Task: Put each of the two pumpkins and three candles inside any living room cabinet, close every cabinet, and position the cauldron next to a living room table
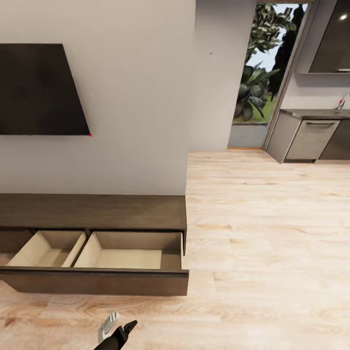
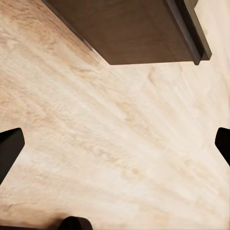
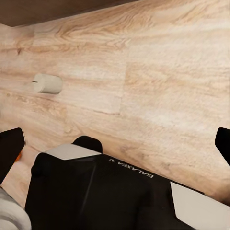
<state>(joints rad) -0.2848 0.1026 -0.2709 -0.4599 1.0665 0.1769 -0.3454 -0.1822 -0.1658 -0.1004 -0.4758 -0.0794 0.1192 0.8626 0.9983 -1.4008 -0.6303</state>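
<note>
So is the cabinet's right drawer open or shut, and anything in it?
Open and empty: the right drawer is pulled out from the cabinet, its bare beige floor showing.

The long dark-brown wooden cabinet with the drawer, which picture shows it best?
The head view: the long dark-brown wooden cabinet shows its flat top and open, pale-lined drawer. The left wrist view catches one dark corner; the right wrist view, a dark strip.

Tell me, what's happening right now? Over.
Both claws open, holding nothing. Cabinet drawer pulled out, looks empty. One candle standing upright on the floor. Nothing in the way.
</note>
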